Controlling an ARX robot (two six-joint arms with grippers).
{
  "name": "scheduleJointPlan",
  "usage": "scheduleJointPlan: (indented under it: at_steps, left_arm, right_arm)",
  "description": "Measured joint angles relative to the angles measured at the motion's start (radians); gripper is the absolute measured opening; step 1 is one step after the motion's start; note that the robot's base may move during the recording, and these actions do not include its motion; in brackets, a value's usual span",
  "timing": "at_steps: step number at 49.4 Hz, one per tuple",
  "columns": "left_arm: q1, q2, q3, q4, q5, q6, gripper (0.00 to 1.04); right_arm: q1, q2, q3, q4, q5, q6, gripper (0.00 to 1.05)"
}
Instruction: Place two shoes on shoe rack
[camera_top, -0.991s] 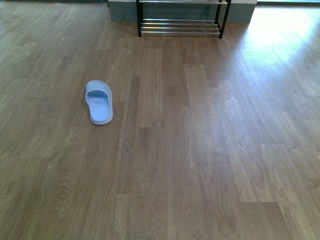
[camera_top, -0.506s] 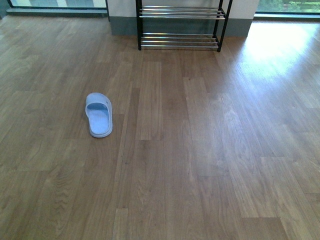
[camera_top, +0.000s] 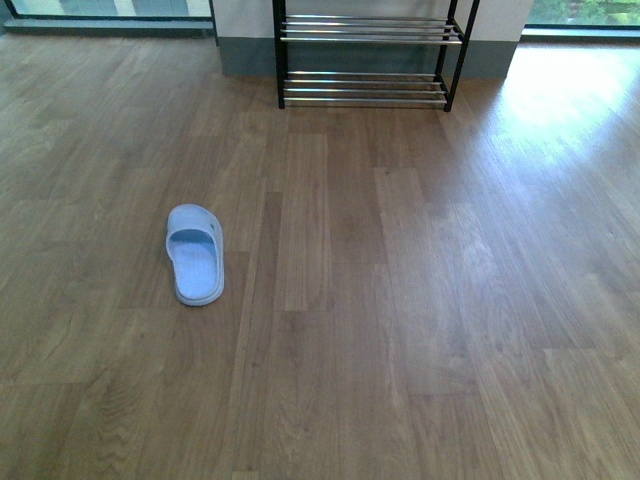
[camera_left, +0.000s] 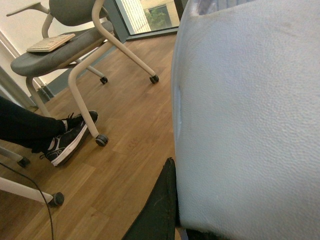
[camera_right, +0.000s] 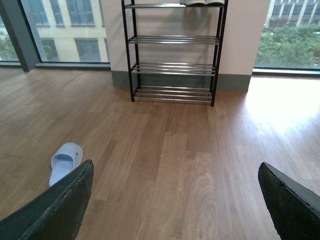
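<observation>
Wood-plank floor (camera_top: 420, 300) runs to a far wall with windows on both sides. Against that wall, far and a little right of centre, stands the rack (camera_top: 365, 60). The front view shows only its two lowest tiers, and those silver-bar shelves carry nothing. The right wrist view shows the rack (camera_right: 172, 50) taller. Something pale sits on its top shelf, cut off by the frame edge, too little to name.

One pale blue slipper (camera_top: 195, 255) lies flat on the floor, left of centre and well apart from the rack, its toe end toward the rack and its open heel nearer the robot. The right wrist view shows it (camera_right: 65, 160) too, just beyond the left-side finger.

The right gripper (camera_right: 175, 165) hangs over bare floor with its jaws wide apart. Its dark fingers (camera_right: 60, 207) sit at the two lower corners of that view and touch nothing.

The left gripper (camera_left: 165, 220) holds a second slipper (camera_left: 250, 125) up off the floor. Its pebbled blue surface fills most of the left wrist view. One dark finger (camera_left: 160, 210) presses against its edge, and the other is hidden behind it.

Past it are a grey chair (camera_left: 75, 30) on castors with a flat board (camera_left: 50, 42) on the seat, a seated person's foot (camera_left: 70, 137) in a black sneaker, and a cable (camera_left: 35, 187) on the floor.
</observation>
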Motion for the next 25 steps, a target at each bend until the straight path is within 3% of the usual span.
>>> scheduleJointPlan:
  at_steps: [25]
  left_arm:
    - [0.0, 0.0, 0.0, 0.0, -0.002, 0.0, 0.02]
  right_arm:
    - [0.0, 0.0, 0.0, 0.0, -0.001, 0.0, 0.95]
